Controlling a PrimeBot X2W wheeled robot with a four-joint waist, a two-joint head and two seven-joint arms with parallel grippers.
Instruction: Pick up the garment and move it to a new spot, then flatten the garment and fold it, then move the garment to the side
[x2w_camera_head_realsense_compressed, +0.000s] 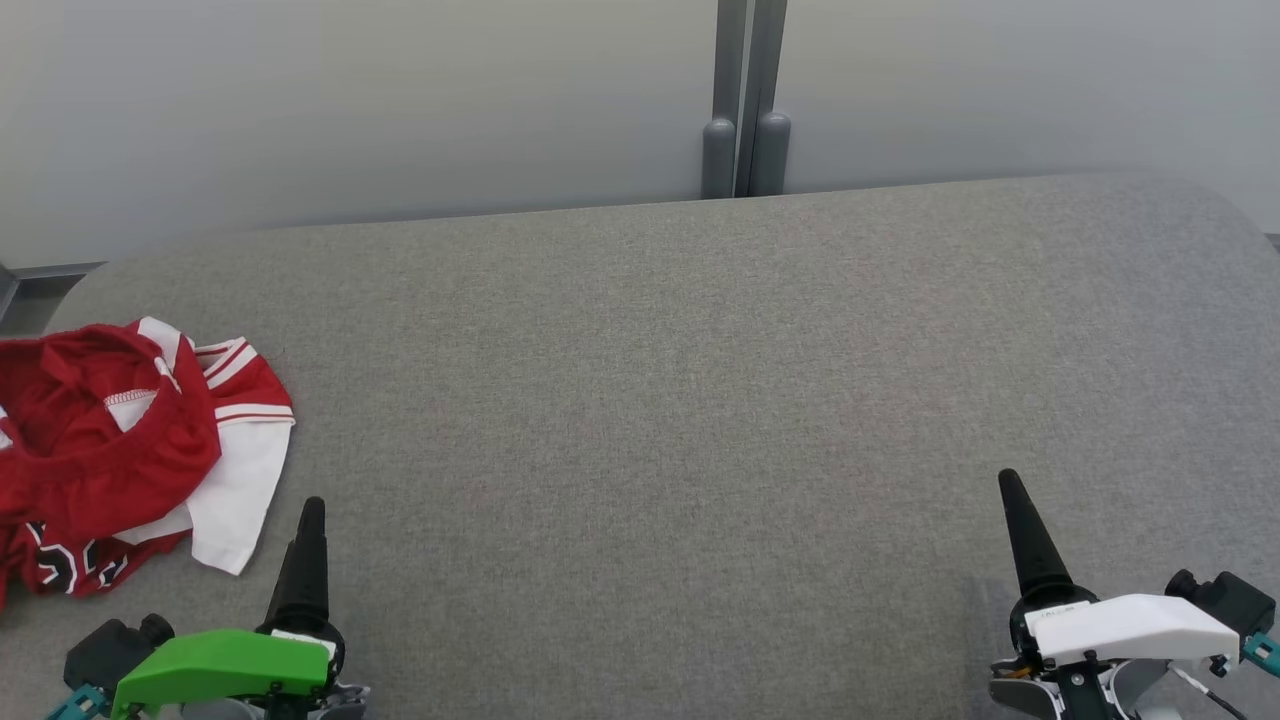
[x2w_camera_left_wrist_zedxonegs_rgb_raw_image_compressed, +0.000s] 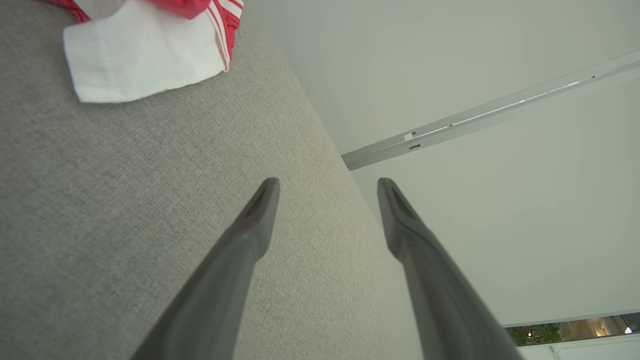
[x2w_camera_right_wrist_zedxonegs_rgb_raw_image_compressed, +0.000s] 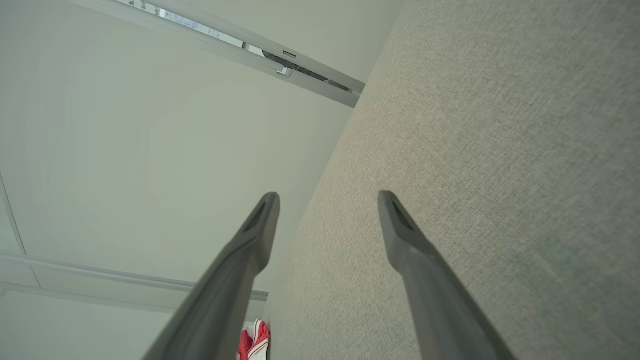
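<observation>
The garment is a red and white jersey lying crumpled at the left edge of the grey table. Its white sleeve and red stripes show at the top left of the left wrist view, and a small red and white bit of the garment shows at the bottom of the right wrist view. My left gripper sits at the lower left, just right of the garment and apart from it, open with nothing between its fingers. My right gripper is at the lower right, open and empty.
A pale wall stands behind the table, with a grey vertical post at its middle. The table's far edge is rounded at both corners. Grey cloth surface stretches between the two grippers.
</observation>
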